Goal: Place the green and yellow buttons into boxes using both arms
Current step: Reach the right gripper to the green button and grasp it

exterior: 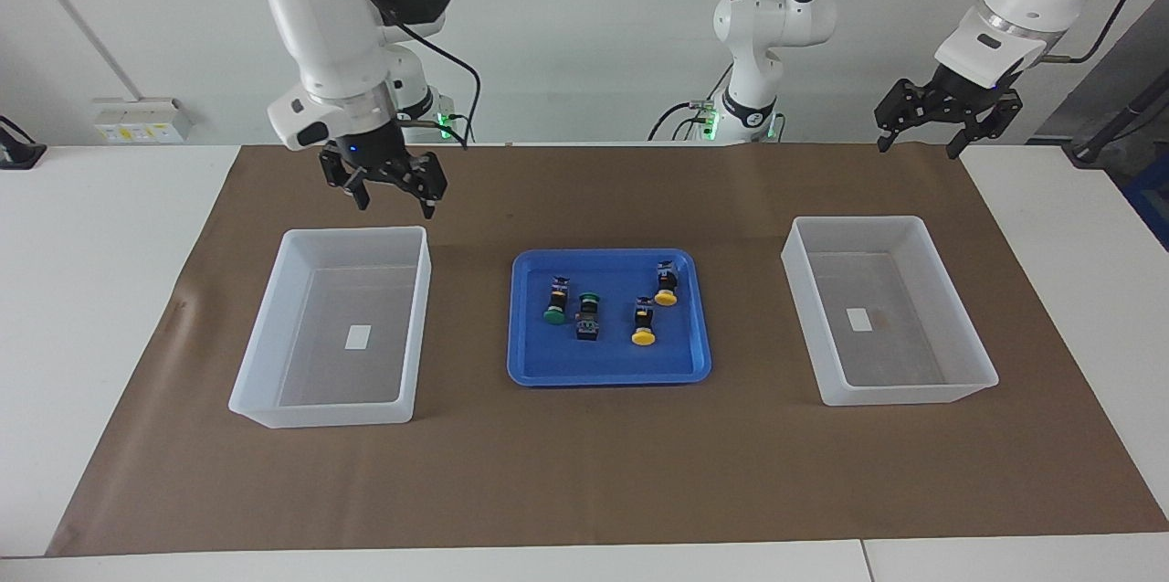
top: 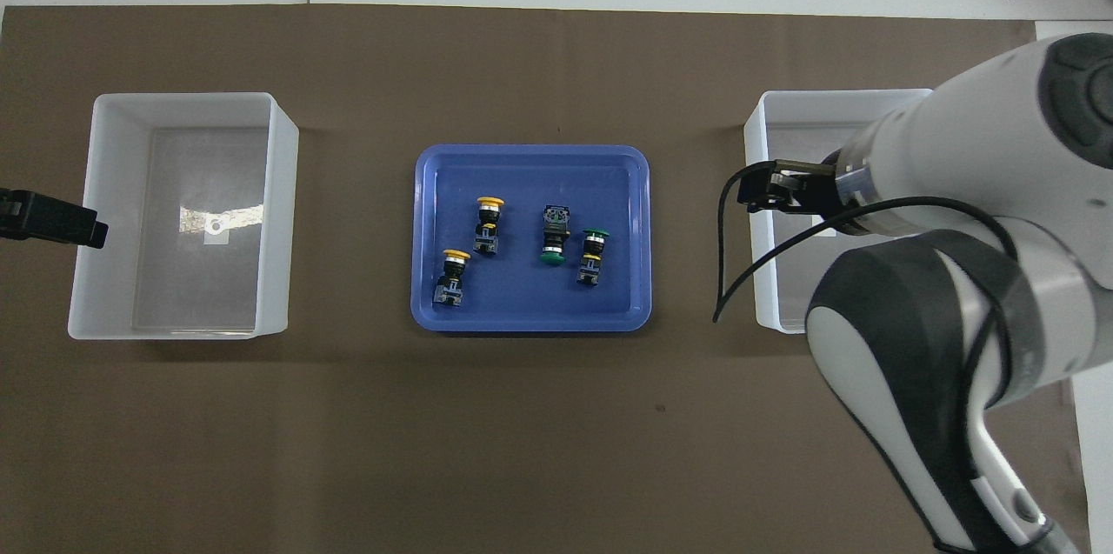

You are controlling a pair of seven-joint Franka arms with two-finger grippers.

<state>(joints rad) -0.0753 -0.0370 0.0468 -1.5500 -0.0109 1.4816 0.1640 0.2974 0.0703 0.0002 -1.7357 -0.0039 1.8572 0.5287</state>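
Observation:
Two green buttons [exterior: 553, 315] [exterior: 589, 299] and two yellow buttons [exterior: 666, 298] [exterior: 643, 337] lie on their sides in the blue tray [exterior: 609, 374]. In the overhead view the green ones [top: 550, 257] [top: 596, 234] and the yellow ones [top: 489, 203] [top: 456, 256] also show. One box [exterior: 356, 233] [top: 848, 95] stands toward the right arm's end, the other box [exterior: 858, 221] [top: 183, 97] toward the left arm's end; both are empty. My right gripper [exterior: 395, 203] [top: 752, 193] is open and raised over its box's edge on the tray side. My left gripper [exterior: 919, 147] [top: 87, 232] is open and waits high beside its box.
A brown mat [exterior: 584, 472] covers the table under the boxes and the blue tray [top: 530, 321]. The right arm's white body [top: 956, 293] and its black cable cover much of that box from above.

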